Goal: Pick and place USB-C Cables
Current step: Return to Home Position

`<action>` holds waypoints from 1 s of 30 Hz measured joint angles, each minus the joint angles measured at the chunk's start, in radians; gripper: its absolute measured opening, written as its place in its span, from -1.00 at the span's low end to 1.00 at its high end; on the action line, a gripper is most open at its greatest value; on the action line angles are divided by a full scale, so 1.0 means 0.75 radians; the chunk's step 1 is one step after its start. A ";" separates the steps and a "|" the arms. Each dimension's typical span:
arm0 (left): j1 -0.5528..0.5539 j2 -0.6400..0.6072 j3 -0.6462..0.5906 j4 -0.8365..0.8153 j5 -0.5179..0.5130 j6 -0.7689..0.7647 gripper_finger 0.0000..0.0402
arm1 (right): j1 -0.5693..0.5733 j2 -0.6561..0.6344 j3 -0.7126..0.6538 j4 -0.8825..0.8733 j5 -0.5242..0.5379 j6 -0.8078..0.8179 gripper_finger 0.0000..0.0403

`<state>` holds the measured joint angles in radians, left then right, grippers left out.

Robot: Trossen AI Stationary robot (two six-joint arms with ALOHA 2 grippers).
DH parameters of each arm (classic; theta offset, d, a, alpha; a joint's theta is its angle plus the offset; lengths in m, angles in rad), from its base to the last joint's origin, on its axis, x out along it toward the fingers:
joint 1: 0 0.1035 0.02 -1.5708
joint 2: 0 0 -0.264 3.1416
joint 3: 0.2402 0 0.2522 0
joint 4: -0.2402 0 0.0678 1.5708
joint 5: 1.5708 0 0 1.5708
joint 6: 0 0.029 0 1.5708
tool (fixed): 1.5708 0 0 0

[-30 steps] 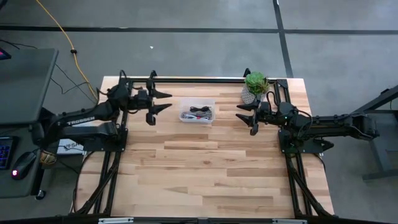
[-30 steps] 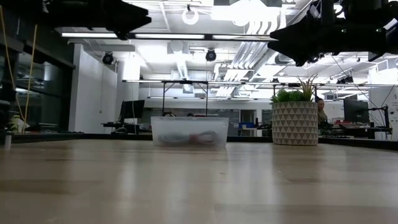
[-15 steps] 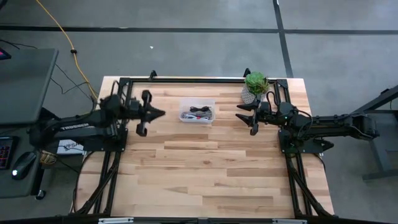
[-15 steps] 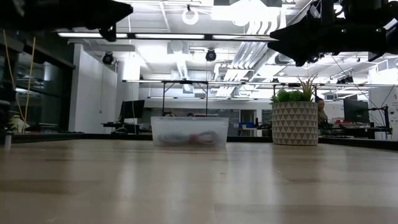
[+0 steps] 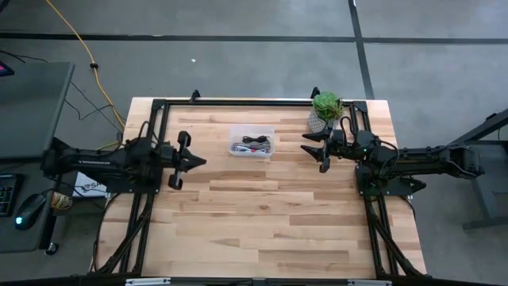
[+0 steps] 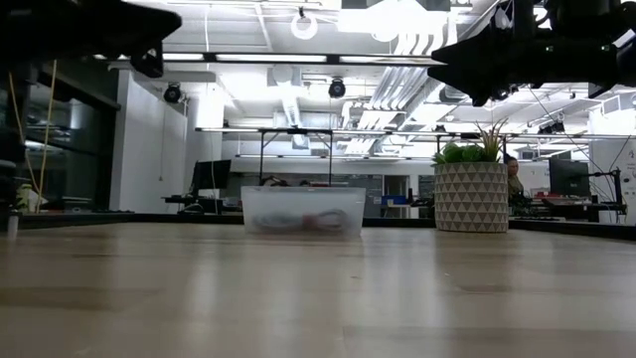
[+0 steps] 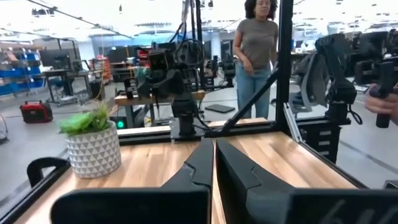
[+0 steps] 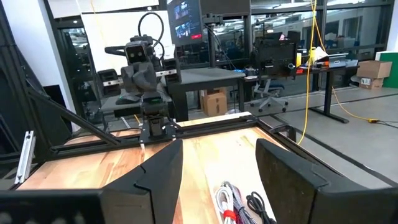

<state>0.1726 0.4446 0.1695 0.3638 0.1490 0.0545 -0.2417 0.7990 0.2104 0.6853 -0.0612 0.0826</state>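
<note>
**Left arm shifts, cables rest in the box**

Since a moment ago, the left arm has moved toward the bottom edge of the high view. The left gripper (image 5: 198, 161) is now at middle left of that view. Its two fingers are pressed together and hold nothing. The right arm has not moved. The right gripper (image 5: 308, 144) hangs at upper right of the middle, just beside the plant pot (image 5: 325, 106). Its fingers are spread apart and hold nothing.

The USB-C cables (image 5: 252, 144) lie in the clear bin, up near the top middle of the table (image 5: 262, 222). They lie flat in a small pile. Their long way seems to run left to right in the high view, along the long side of the bin. I cannot tell which end of each one points where.

All the picking looks done, and the arms only need to go home. What could go wrong? The right gripper is very close to the plant pot, so a wide swing might bump it and tip it over. The bin looks light, so a low sweep might push it and spill the cables.
</note>
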 joint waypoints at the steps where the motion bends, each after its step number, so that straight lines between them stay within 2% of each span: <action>1: 0.000 -0.038 -0.012 -0.030 -0.001 -0.004 -1.00 | 0.000 0.000 0.000 0.000 0.000 0.006 -0.03; 7: -0.005 -0.276 -0.215 0.019 -0.038 -0.049 -1.00 | 0.001 -0.003 -0.001 0.035 0.000 0.015 -0.03; 11: -0.005 -0.389 -0.210 -0.164 -0.064 -0.057 -1.00 | 0.000 -0.013 -0.001 0.064 -0.001 0.049 -0.03; 17: -0.005 -0.463 -0.210 -0.182 -0.065 0.006 -1.00 | 0.000 -0.103 -0.001 0.021 -0.001 0.093 -0.05; 21: -0.005 -0.465 -0.210 -0.181 -0.093 0.037 -1.00 | -0.021 -0.322 -0.001 -0.255 0.002 0.118 -0.24; 27: -0.005 -0.465 -0.210 -0.212 -0.145 0.037 -1.00 | -0.038 -0.779 -0.001 -0.822 0.010 0.153 -0.90; 28: -0.005 -0.465 -0.210 -0.213 -0.145 0.037 -1.00 | -0.036 -0.847 -0.001 -0.876 0.010 0.158 -0.95; 30: -0.005 -0.464 -0.210 -0.219 -0.145 0.037 -1.00 | -0.028 -0.972 -0.001 -0.975 0.011 0.163 -0.91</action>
<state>0.1692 0.0966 0.0120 0.1998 0.0402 0.0822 -0.2626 0.0697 0.2100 -0.0456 -0.0532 0.2050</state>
